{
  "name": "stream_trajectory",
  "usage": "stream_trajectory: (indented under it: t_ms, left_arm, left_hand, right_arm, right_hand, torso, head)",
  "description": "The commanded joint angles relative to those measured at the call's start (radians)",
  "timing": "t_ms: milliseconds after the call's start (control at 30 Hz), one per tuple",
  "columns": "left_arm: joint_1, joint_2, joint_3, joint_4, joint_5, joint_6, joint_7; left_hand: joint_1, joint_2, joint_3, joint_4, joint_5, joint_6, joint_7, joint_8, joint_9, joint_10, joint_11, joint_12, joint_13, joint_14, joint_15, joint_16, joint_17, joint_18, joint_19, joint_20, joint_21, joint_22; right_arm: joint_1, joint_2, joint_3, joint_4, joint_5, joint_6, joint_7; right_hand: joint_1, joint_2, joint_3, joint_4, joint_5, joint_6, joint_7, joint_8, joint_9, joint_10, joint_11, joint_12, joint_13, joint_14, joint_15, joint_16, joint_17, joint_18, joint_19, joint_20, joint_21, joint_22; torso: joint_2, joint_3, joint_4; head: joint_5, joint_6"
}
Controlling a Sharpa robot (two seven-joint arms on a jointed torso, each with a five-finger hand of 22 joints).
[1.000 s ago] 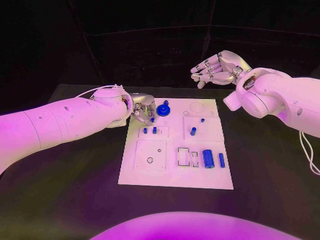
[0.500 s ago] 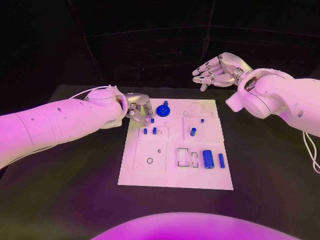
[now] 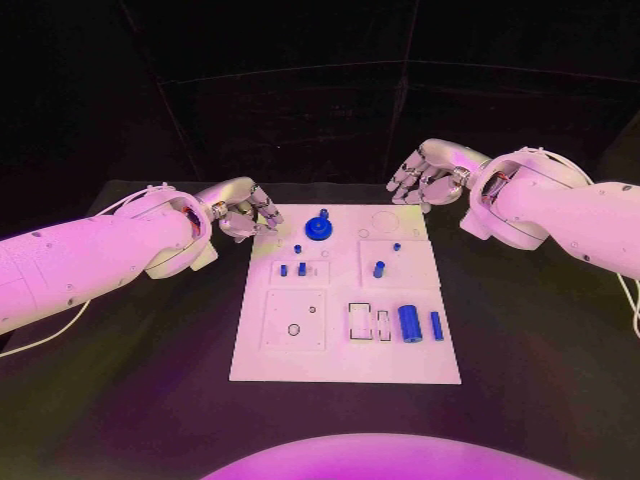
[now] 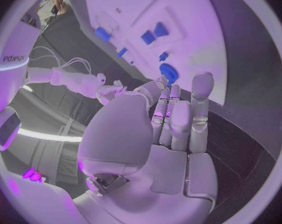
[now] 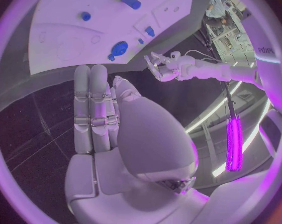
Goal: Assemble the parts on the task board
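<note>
- The white board (image 3: 346,310) lies in the middle of the head view on the black table (image 3: 133,400), its long side running left to right across the frame.
- At the board's upper edge stands a round blue knob (image 3: 319,226), just right of the left hand.
- Below it, small blue pegs (image 3: 301,268) stand in the upper left block; two more pegs stand in the upper right block.
- At the lower right of the board lie a thick blue cylinder (image 3: 408,324) and, just beside it to the right, a thin blue rod (image 3: 436,325); they are apart.
- The left hand (image 3: 244,213) sits at the upper left of the frame, just off the board's upper left corner. In the left wrist view its fingers (image 4: 202,97) are straight and side by side, holding nothing.
- The right hand (image 3: 428,178) is at the upper right, above the board's far edge. In the right wrist view its fingers (image 5: 91,104) are straight and pressed together, empty.
</note>
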Motion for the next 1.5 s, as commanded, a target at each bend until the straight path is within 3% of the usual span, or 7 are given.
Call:
stream_trajectory:
  t_ms: [33,167,300,433,567,733,1500]
  left_arm:
    - [0.001,-0.018,0.000,0.038,0.390,-0.135,0.271]
    - [0.000,-0.048,-0.001,0.092,0.616,-0.163,0.399]
    - [-0.001,-0.065,-0.004,0.134,0.825,-0.171,0.464]
    - [-0.002,-0.077,-0.008,0.156,0.930,-0.175,0.502]
    - [-0.002,-0.083,-0.009,0.160,0.979,-0.175,0.523]
    - [-0.003,-0.086,-0.010,0.163,1.020,-0.166,0.530]
    - [-0.002,-0.091,-0.010,0.170,1.038,-0.143,0.510]
  left_hand:
    - [0.003,0.009,0.017,-0.003,-0.001,0.005,0.000,0.005,0.000,-0.001,0.000,0.009,-0.002,-0.058,0.002,-0.065,-0.111,0.021,-0.061,-0.001,-0.113,-0.085]
    - [-0.007,0.004,0.022,0.000,-0.002,-0.002,0.003,0.005,-0.004,-0.009,0.002,0.024,-0.004,-0.119,0.006,-0.134,-0.224,0.026,-0.099,0.001,-0.166,-0.120]
    - [-0.019,0.003,0.017,0.007,-0.002,-0.005,0.003,0.007,-0.005,-0.003,0.001,0.039,-0.002,-0.130,0.006,-0.145,-0.241,0.026,-0.105,0.002,-0.176,-0.127]
    - [-0.017,0.007,0.015,0.007,-0.002,0.002,0.000,0.013,-0.004,0.020,-0.005,0.063,0.004,-0.130,0.002,-0.144,-0.243,0.027,-0.104,0.001,-0.182,-0.132]
    - [-0.017,0.009,0.013,0.006,-0.001,0.004,-0.003,0.016,-0.004,0.030,-0.009,0.076,0.007,-0.130,-0.001,-0.144,-0.245,0.028,-0.102,-0.001,-0.184,-0.134]
    - [-0.019,0.008,0.010,0.007,-0.001,0.004,-0.003,0.017,-0.004,0.034,-0.011,0.084,0.010,-0.130,-0.002,-0.144,-0.247,0.028,-0.101,-0.003,-0.187,-0.136]
    - [-0.021,0.009,0.007,0.008,-0.001,0.004,-0.004,0.019,-0.004,0.036,-0.012,0.090,0.011,-0.132,-0.003,-0.147,-0.252,0.027,-0.101,-0.004,-0.189,-0.138]
  right_arm:
    - [-0.012,-0.012,0.000,0.025,-0.246,0.034,-0.066]
    - [-0.031,-0.017,-0.001,0.046,-0.338,0.035,-0.093]
    - [-0.048,-0.017,-0.002,0.055,-0.406,0.067,-0.128]
    - [-0.062,-0.019,-0.008,0.062,-0.451,0.119,-0.158]
    - [-0.068,-0.019,-0.026,0.068,-0.472,0.133,-0.166]
    - [-0.074,-0.013,-0.035,0.066,-0.482,0.110,-0.162]
    - [-0.096,0.030,-0.039,0.031,-0.458,0.130,-0.139]
  right_hand:
    - [-0.008,-0.013,0.013,0.002,-0.006,0.006,-0.001,-0.011,-0.001,-0.012,0.000,-0.002,-0.010,0.038,-0.006,0.043,0.025,-0.016,0.017,0.001,0.075,0.078]
    - [-0.021,-0.028,0.021,0.007,-0.013,-0.005,0.003,-0.023,-0.002,-0.047,0.004,-0.012,-0.022,0.042,0.000,0.116,0.077,-0.030,0.044,0.004,0.169,0.181]
    - [-0.035,-0.041,0.028,0.010,-0.024,-0.034,0.015,-0.037,-0.003,-0.074,0.015,-0.012,-0.032,0.042,0.007,0.223,0.157,-0.044,0.068,0.010,0.256,0.276]
    - [-0.048,-0.049,0.029,0.010,-0.059,-0.052,0.021,-0.037,-0.002,-0.097,0.022,-0.008,-0.036,0.039,0.014,0.294,0.207,-0.050,0.077,0.018,0.311,0.335]
    - [-0.054,-0.050,0.029,0.006,-0.072,-0.061,0.021,-0.036,-0.002,-0.108,0.024,-0.004,-0.036,0.034,0.015,0.326,0.228,-0.052,0.078,0.022,0.335,0.361]
    - [-0.053,-0.046,0.035,0.000,-0.068,-0.060,0.021,-0.035,-0.001,-0.113,0.024,0.002,-0.036,0.033,0.016,0.365,0.257,-0.055,0.082,0.024,0.360,0.389]
    - [-0.038,-0.037,0.135,-0.023,-0.083,-0.038,0.024,-0.033,0.000,-0.111,0.025,0.022,-0.038,0.033,0.019,0.558,0.392,-0.075,0.113,0.028,0.491,0.535]
  torso:
    - [0.002,-0.0010,0.0028]
    - [0.000,-0.0017,-0.0054]
    - [-0.001,-0.0024,-0.0011]
    - [0.000,-0.0016,-0.0014]
    - [0.001,-0.0023,-0.0034]
    - [0.002,0.0005,-0.0049]
    - [0.003,-0.0010,-0.0026]
  head:
    - [-0.014,0.009]
    - [-0.021,0.008]
    - [-0.030,0.012]
    - [-0.033,0.012]
    - [-0.031,0.014]
    - [-0.030,0.015]
    - [-0.029,0.010]
